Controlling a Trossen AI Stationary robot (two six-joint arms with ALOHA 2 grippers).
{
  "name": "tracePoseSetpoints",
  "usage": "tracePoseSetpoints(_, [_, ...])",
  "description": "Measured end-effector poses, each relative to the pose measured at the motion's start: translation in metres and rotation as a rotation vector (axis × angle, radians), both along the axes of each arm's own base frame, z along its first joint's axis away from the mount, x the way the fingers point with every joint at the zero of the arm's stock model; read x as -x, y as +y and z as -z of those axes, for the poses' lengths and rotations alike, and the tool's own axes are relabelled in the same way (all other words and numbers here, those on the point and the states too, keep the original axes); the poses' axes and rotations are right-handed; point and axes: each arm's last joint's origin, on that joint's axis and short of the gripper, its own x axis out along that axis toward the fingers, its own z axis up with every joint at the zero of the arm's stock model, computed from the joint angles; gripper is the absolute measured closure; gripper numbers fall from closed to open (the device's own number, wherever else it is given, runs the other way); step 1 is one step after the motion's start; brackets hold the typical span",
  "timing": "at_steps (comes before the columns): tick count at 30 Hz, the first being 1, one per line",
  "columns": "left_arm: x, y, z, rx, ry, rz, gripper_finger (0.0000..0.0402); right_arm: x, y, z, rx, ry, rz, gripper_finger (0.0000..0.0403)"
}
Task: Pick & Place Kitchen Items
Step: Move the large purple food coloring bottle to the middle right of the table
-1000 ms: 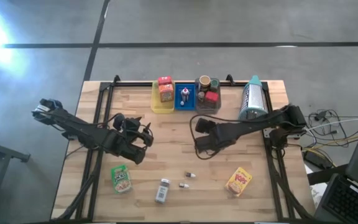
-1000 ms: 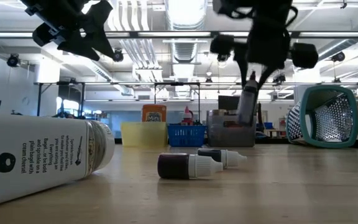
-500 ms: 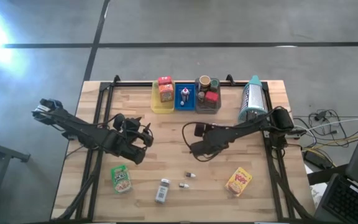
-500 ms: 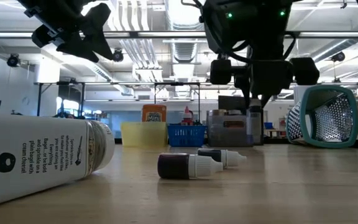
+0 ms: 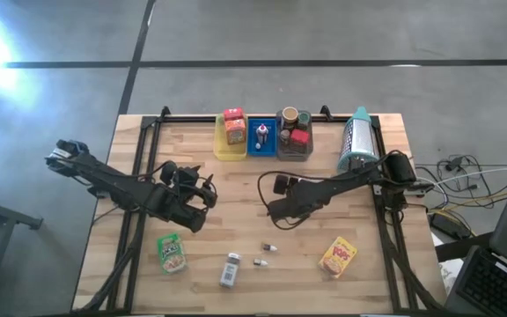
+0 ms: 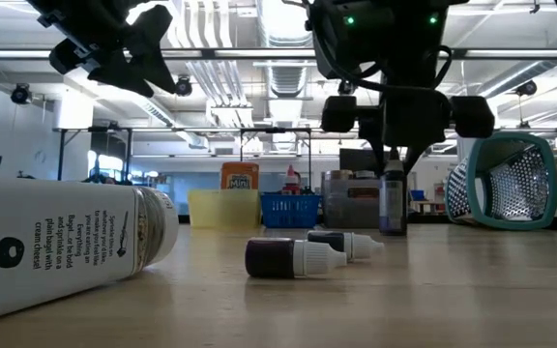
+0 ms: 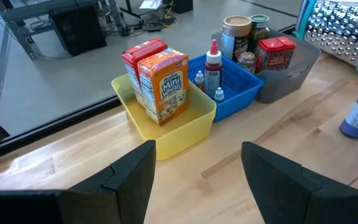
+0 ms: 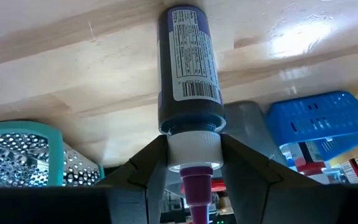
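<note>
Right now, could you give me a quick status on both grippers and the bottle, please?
Right gripper around the cap of the dark bottle, bottle upright on the table. Left gripper open, empty, raised. Two small vials lie nearby, clear of the bottle.

Trays (image 5: 230, 151): three. Vials (image 5: 269, 248): two. Grater (image 5: 356, 139): one.

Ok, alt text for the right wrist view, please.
The right gripper brackets the white cap of a slim dark bottle that stands on the wooden table. Beyond it are a teal-framed grater, a grey tray and a blue tray.
</note>
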Motion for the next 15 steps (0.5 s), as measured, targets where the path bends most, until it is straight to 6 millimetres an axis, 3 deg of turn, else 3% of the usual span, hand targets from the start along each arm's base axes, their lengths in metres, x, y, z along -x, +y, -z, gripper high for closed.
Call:
tracePoseSetpoints(7, [0.0, 0.0, 0.0, 0.0, 0.0, 0.0, 0.0158, -0.0004, -0.0001, 0.0004, 0.002, -0.033, 0.037, 0.0266])
tracePoseSetpoints(15, [0.0, 0.0, 0.0, 0.001, -0.001, 0.0, 0.0158, -0.0007, -0.0003, 0.0004, 0.012, -0.056, 0.061, 0.0183])
